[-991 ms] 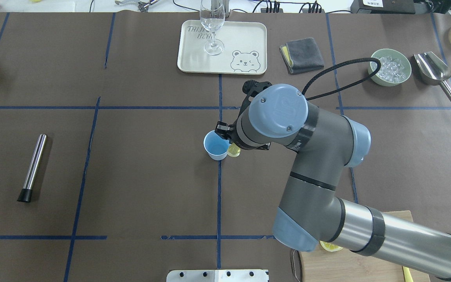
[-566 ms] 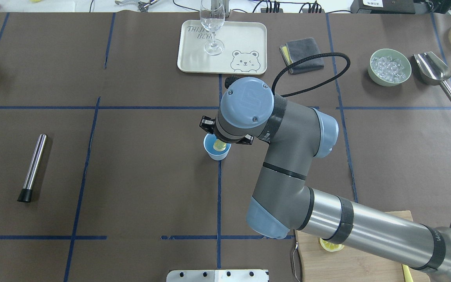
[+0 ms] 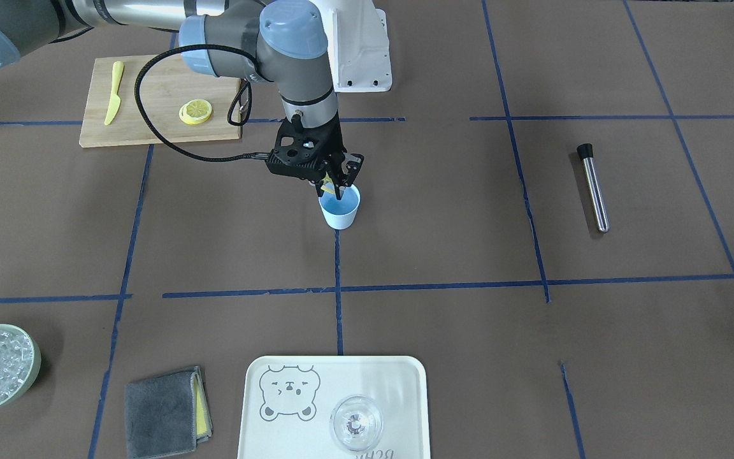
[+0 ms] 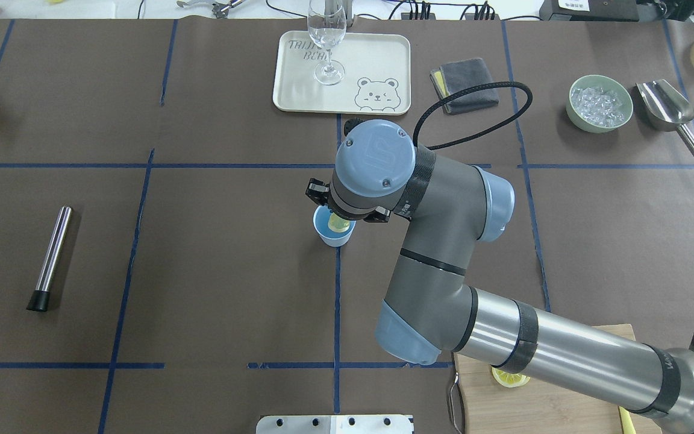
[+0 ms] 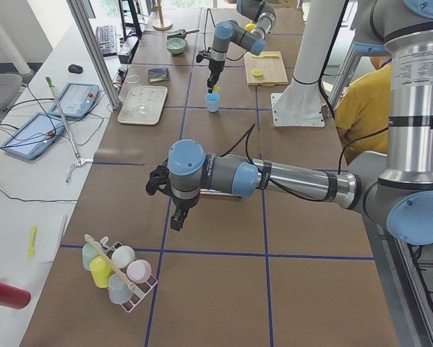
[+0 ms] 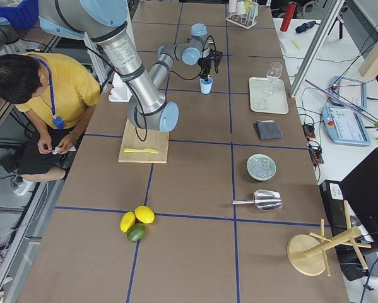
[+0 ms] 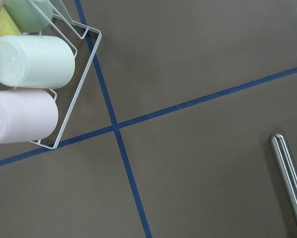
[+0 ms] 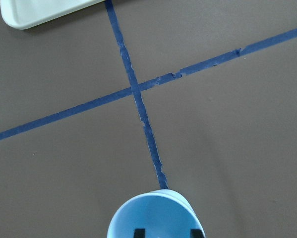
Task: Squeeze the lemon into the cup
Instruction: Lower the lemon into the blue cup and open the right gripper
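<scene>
The pale blue cup (image 3: 339, 210) stands at the table's middle, on a blue tape line; it also shows in the overhead view (image 4: 334, 234) and the right wrist view (image 8: 155, 218). My right gripper (image 3: 335, 185) points down right over the cup's mouth and is opening on a yellow lemon slice (image 3: 327, 187), which shows over the blue inside in the overhead view (image 4: 338, 224). A second lemon slice (image 3: 195, 111) lies on the wooden cutting board (image 3: 150, 127). My left gripper (image 5: 175, 219) shows only in the exterior left view, above bare table; it is open.
A yellow knife (image 3: 113, 92) lies on the board. A cream tray (image 4: 377, 60) with a clear glass (image 4: 326, 36), a grey cloth (image 4: 465, 84), a green bowl of ice (image 4: 600, 102) and a metal scoop (image 4: 669, 111) are at the far side. A steel rod (image 4: 52, 259) lies left.
My right arm has swung left, carrying the lemon slice from beside the cup to over its mouth. Over the last half second it has hardly moved.
</scene>
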Controlling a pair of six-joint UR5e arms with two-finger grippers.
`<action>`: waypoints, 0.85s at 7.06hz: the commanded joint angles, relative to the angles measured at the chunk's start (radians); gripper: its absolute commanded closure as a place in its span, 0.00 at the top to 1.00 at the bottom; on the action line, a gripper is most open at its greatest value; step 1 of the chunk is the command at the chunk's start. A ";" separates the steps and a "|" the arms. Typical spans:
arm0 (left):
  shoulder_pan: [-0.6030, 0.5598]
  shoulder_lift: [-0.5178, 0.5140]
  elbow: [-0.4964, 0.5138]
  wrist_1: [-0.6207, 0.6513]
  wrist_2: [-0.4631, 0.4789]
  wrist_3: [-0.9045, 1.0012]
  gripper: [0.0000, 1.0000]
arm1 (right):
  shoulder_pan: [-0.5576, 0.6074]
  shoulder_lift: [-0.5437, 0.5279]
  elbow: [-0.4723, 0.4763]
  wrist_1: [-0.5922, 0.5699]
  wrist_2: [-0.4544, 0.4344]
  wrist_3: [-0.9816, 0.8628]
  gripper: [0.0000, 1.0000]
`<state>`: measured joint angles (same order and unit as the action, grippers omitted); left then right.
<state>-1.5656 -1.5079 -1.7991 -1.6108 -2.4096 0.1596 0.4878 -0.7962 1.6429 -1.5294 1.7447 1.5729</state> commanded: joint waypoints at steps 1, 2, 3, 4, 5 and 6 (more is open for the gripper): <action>0.001 0.000 0.001 0.000 0.000 0.000 1.00 | 0.000 0.000 -0.006 0.000 -0.001 -0.002 0.54; -0.001 0.000 0.001 0.000 0.000 0.000 1.00 | 0.000 0.000 -0.008 0.003 -0.001 -0.002 0.59; 0.001 0.000 0.001 0.000 0.000 0.000 1.00 | 0.000 0.000 -0.030 0.049 -0.001 0.004 0.62; 0.001 0.000 0.001 0.000 0.000 0.000 1.00 | 0.000 0.000 -0.046 0.086 -0.001 0.010 0.65; 0.001 0.000 0.001 0.000 0.000 0.000 1.00 | 0.000 0.000 -0.046 0.087 -0.001 0.007 0.71; 0.001 0.000 0.001 0.000 0.000 0.000 1.00 | 0.000 0.000 -0.046 0.089 -0.001 0.003 0.76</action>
<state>-1.5647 -1.5079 -1.7978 -1.6107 -2.4099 0.1595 0.4878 -0.7961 1.5997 -1.4486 1.7441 1.5790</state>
